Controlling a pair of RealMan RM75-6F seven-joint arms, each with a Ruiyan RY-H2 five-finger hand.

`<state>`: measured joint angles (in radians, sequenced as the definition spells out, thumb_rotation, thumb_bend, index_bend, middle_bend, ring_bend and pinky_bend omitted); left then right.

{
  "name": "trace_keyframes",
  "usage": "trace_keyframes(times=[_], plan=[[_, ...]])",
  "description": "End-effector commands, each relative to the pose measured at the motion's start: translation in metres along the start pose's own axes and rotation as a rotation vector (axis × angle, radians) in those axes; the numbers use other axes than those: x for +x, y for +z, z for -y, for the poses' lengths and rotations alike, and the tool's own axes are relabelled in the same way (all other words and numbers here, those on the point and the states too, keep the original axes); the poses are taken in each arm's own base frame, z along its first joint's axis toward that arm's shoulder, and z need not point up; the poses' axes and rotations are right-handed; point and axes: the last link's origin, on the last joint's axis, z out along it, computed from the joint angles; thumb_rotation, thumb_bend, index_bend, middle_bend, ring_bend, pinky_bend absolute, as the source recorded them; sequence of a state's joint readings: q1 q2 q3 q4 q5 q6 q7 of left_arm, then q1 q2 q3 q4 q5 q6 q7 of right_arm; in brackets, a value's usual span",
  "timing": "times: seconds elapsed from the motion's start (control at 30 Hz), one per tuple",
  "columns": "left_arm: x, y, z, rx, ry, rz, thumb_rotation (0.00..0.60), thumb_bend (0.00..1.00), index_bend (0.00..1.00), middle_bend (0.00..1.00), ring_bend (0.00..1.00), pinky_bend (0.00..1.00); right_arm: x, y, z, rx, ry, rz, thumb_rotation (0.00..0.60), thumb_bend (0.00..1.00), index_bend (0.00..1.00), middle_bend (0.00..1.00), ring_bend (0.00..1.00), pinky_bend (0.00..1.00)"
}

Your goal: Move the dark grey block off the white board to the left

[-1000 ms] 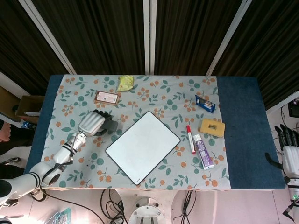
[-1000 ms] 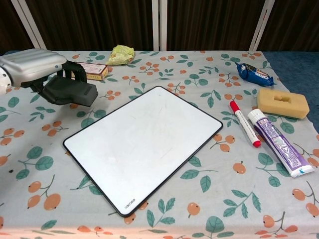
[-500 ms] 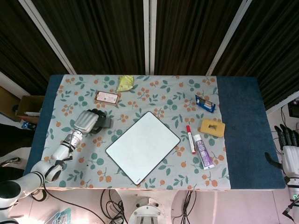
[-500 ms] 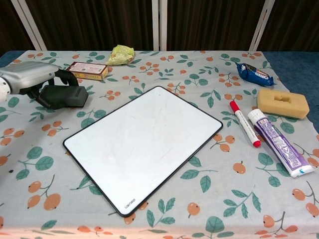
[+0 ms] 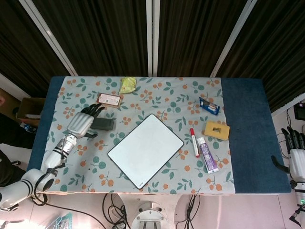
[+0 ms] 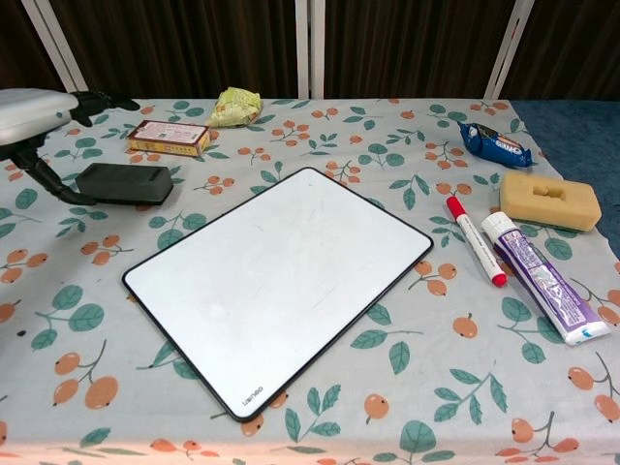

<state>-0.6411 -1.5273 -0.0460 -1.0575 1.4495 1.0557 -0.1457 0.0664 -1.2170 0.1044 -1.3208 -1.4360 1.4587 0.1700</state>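
Lying flat on the floral tablecloth [image 6: 320, 126], the dark grey block [image 6: 124, 183] sits off the white board [image 6: 281, 281], to the board's left and clear of its rim, with its long axis running roughly left to right across the table, near parallel to the table's far edge. In the head view the block [image 5: 103, 124] shows the same way, one short end toward the board [image 5: 146, 150] and the other toward the left hand [image 5: 81, 123]. That hand hangs just left of the block with its fingers [image 5: 93, 110] spread apart and holding nothing; in the chest view the left hand [image 6: 34, 107] is raised above the cloth, and whether its lower finger touches the block's left end cannot be told. The right hand [image 5: 296, 155] stands beyond the table's right edge, fingers upright and slightly apart, empty. A small orange box [image 6: 169, 138] lies just behind the block. Right of the board lie a red marker [image 6: 473, 240], a purple tube [image 6: 542, 278], a yellow sponge [image 6: 549, 201] and a blue packet [image 6: 495, 142].
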Motion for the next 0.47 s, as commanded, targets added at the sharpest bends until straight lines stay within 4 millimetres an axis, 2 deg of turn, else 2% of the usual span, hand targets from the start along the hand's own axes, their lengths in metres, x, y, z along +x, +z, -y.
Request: trace_keyframes(times=[0.03, 0.17, 0.33, 0.47], plan=[[0.027, -0.041, 0.012, 0.035, 0.034, -0.091, 0.596, 0.01, 0.01, 0.0, 0.02, 0.18, 0.001, -0.001, -0.002, -0.004, 0.003, -0.005, 0.6, 0.19, 0.0, 0.0, 0.0, 0.0], [0.036, -0.093, 0.024, 0.112, 0.056, -0.149, 0.544, 0.0, 0.01, 0.0, 0.02, 0.18, 0.001, -0.003, -0.006, -0.019, 0.007, -0.015, 0.6, 0.18, 0.0, 0.0, 0.0, 0.0], [0.028, -0.155, 0.044, 0.233, 0.05, -0.167, 0.512, 0.0, 0.02, 0.0, 0.02, 0.18, -0.003, -0.003, -0.013, -0.036, -0.019, -0.025, 0.6, 0.18, 0.0, 0.0, 0.0, 0.0], [0.022, -0.182, 0.054, 0.285, 0.045, -0.171, 0.495, 0.0, 0.02, 0.0, 0.02, 0.17, -0.008, -0.002, -0.014, -0.042, -0.04, -0.014, 0.6, 0.18, 0.0, 0.0, 0.0, 0.0]])
